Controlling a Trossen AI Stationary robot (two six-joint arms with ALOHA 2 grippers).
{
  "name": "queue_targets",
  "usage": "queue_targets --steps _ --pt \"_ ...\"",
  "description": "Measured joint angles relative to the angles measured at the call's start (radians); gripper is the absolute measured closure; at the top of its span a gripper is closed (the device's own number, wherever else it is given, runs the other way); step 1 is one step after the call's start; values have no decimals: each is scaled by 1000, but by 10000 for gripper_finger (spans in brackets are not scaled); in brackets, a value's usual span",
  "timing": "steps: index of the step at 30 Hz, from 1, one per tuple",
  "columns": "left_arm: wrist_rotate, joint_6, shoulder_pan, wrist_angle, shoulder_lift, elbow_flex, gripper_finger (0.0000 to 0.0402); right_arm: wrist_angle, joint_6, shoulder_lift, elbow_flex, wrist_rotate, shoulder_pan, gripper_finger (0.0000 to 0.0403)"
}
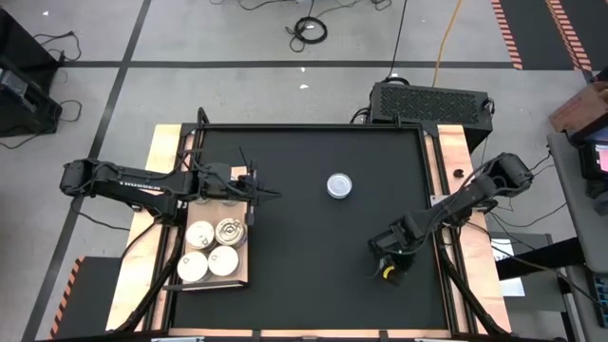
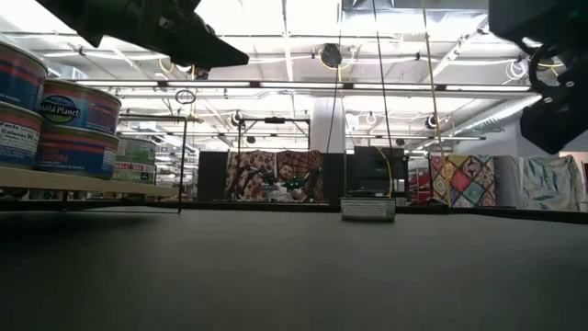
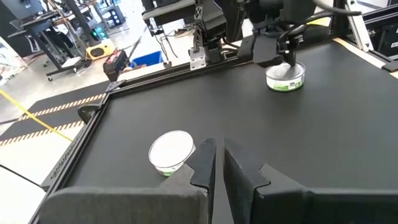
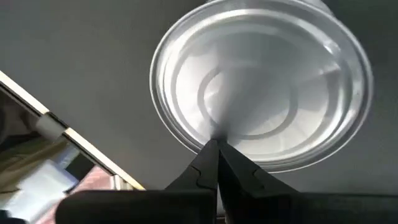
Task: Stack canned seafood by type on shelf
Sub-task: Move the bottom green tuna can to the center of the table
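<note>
Now both pincers are together and empty: the right pincer (image 1: 390, 263) hangs directly over a silver tin (image 4: 261, 81), which it must spread to grasp; the left pincer (image 1: 271, 194) hovers beside the shelf (image 1: 242, 271)

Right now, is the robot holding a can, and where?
Nothing is held. The left gripper and right gripper are shut and empty; the right one's tips sit by a silver-topped can.

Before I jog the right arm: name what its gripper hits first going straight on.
The silver-topped can straight ahead. The shut right gripper points at its lid, near the rim; whether it touches already is unclear.
</note>
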Motion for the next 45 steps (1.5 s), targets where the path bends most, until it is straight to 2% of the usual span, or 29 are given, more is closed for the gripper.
queue_targets --steps 5,16,25,33,36,41,45 --pt "0 0 0 16 0 0 369 -37 -66 2 -9 12 -63 403" --pt "0 8 2 34 0 0 369 -27 -344 2 -9 62 -320 403" --pt "0 5 2 49 0 0 369 156 -654 6 -11 127 -544 403" --pt "0 -12 2 53 0 0 369 351 -863 10 -16 177 -698 403" --pt "0 -29 2 56 0 0 369 406 -927 11 -16 230 -749 403" --pt "0 -90 2 63 0 0 369 487 -1005 12 -18 248 -811 403" --pt "-6 -150 2 126 0 5 369 511 -1047 14 -10 237 -806 403"
